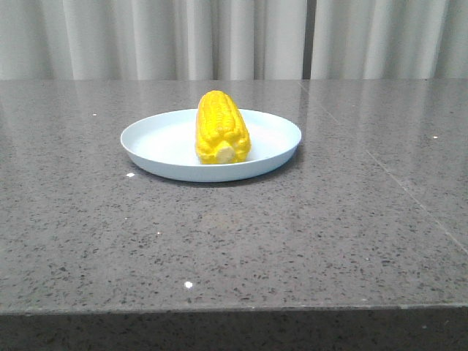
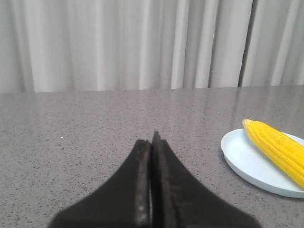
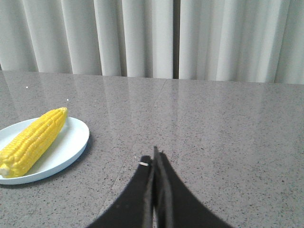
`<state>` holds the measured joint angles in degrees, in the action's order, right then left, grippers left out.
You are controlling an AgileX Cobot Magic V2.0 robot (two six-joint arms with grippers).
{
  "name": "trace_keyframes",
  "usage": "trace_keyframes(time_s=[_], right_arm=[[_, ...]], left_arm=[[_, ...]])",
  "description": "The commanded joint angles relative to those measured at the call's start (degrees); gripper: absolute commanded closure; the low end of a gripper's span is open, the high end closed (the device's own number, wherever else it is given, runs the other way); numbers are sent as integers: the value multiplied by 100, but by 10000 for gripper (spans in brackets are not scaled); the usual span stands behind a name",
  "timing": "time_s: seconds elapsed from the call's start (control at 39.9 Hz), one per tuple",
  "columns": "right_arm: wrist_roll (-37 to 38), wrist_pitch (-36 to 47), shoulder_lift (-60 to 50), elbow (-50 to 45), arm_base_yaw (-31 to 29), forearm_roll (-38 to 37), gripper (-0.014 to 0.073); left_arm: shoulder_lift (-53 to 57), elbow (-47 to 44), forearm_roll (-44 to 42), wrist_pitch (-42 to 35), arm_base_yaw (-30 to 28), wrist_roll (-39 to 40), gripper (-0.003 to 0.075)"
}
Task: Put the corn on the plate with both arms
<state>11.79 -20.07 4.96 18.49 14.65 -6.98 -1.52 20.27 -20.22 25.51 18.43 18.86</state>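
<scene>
The corn lies on the plate, set back from the grey stone table's near edge. Both the left gripper and right gripper are closed, empty, apart from the plate. Pale curtains hang behind.

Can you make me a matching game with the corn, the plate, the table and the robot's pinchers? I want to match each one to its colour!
Things:
1. corn
2. plate
3. table
4. left gripper and right gripper

Colours:
A. speckled grey
B. black
C. bright yellow
D. pale blue-white

Pairs: 1-C, 2-D, 3-A, 4-B

Bonus: the corn lies on the plate, and both grippers are shut and hold nothing.
</scene>
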Motion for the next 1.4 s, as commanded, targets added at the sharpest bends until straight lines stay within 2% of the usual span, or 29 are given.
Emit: trace_keyframes(time_s=[0.0, 0.53, 0.6, 0.68, 0.8, 0.85, 1.08, 1.2, 1.38], right_arm=[[-40, 533, 57, 139, -31, -88, 661], [-40, 533, 57, 139, -31, -88, 661], [-40, 533, 57, 139, -31, -88, 661], [-40, 533, 57, 139, -31, -88, 661], [-40, 533, 57, 139, -31, -88, 661], [-40, 533, 57, 139, -31, -88, 661], [-40, 533, 57, 139, -31, -88, 661], [-40, 534, 57, 139, -31, -88, 661], [-40, 529, 57, 139, -31, -88, 661]], left_arm=[[-60, 162, -54, -484, -19, 56, 741], [-60, 162, -54, -497, -19, 56, 741], [-60, 136, 162, -511, -19, 45, 741], [-60, 126, 707, -527, -19, -646, 741], [-37, 79, 1879, -777, -119, -2490, 741], [-14, 44, 2078, -926, -249, -2657, 741], [311, -608, 2374, -1862, -1110, -2553, 741], [302, -1053, 2338, -1950, -1481, -2149, 741], [302, -1600, 2338, -1989, -1755, -2039, 741]])
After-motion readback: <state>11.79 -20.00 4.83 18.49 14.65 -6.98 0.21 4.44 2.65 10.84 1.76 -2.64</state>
